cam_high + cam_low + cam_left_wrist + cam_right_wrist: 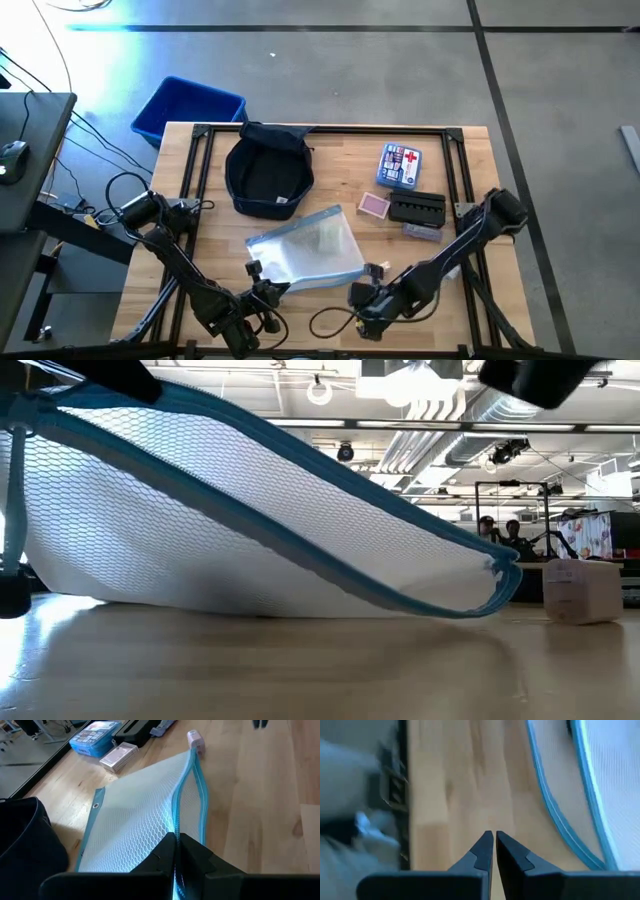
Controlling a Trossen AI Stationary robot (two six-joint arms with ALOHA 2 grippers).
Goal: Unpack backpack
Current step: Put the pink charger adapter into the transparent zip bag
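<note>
At the far left, off the tabletop's back corner, a blue bin sits on the floor, likely the place for unpacked items. Just right of it, on the tabletop's rear left part, lies the backpack, dark navy, mouth gaping upward and apparently empty (its dark lining hides the bottom). Opened that way, its contents could be lifted straight out.

In front of it, at the near edge, the left pincer is clenched on the blue zipper edge of a clear mesh pouch, raising that corner so the pouch slopes down to the tabletop; the low view shows it propped like a ramp. My judgement is that the hold keeps the pouch steady, or readies it for dragging aside. Something pale shows inside the pouch; I cannot tell what.

Right of the pouch, at the near edge, the right pincer points at bare wood just beside the pouch's blue border, its fingers pressed together and grasping nothing.

Farther right and back, a pink card box, a blue-and-white first-aid kit and a black case lie near one another, well apart from the backpack, suggesting the unpacking is nearly done.
</note>
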